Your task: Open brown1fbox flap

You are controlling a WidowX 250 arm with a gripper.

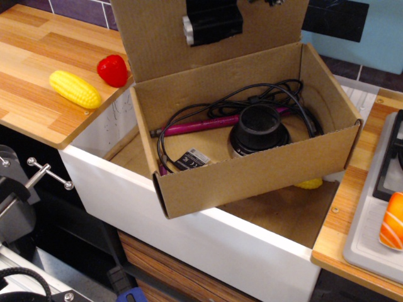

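We see big brown cardboard box [252, 173] sitting in white sink [189, 233], open. Inside box: black round thing [258, 129], black wires [264, 94], pink stick [201, 126]. Behind, wide brown cardboard flap [151, 38] stands up. Black gripper [213, 22] up top by flap; we cannot tell if jaws open or closed.

A wooden counter [38, 50] is running along the left, and dark purple wall tiles [82, 11] are showing behind it. A white sink [189, 233] with a brown floor is sitting between that counter and another wooden counter [343, 226] on the right. A pale blue wall [378, 44] is rising at the top right. A metal handle [47, 173] is sticking out at the lower left.
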